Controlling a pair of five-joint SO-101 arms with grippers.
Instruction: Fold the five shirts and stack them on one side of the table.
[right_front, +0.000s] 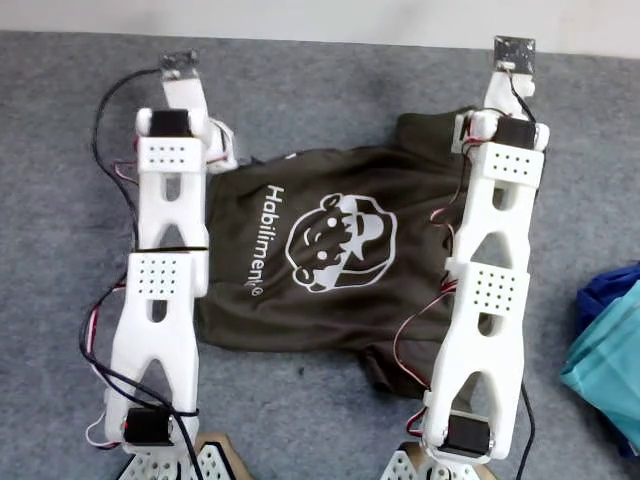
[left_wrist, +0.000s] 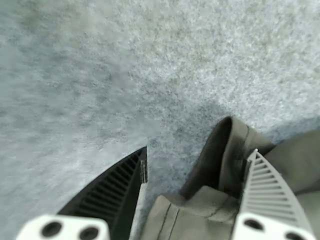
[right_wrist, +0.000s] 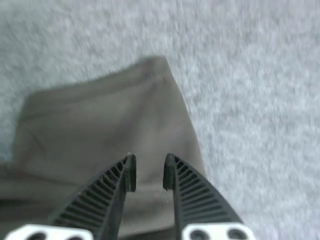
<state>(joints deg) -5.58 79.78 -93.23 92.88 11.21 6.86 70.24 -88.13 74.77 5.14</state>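
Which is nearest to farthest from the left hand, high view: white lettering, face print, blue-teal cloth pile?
1. White lettering: on the dark shirt, toward that arm.
2. Face print: shirt's middle.
3. Blue-teal cloth pile: far across, at the table's right edge.

— What is under your left wrist camera?

— Your left gripper (left_wrist: 200, 150) is spread wide over the speckled grey felt table cover (left_wrist: 100, 60). A bunched, seamed edge of the dark olive-brown cloth shirt (left_wrist: 225, 145) lies between its black ribbed finger (left_wrist: 115, 195) and white ribbed finger (left_wrist: 267, 185), up against the white one.
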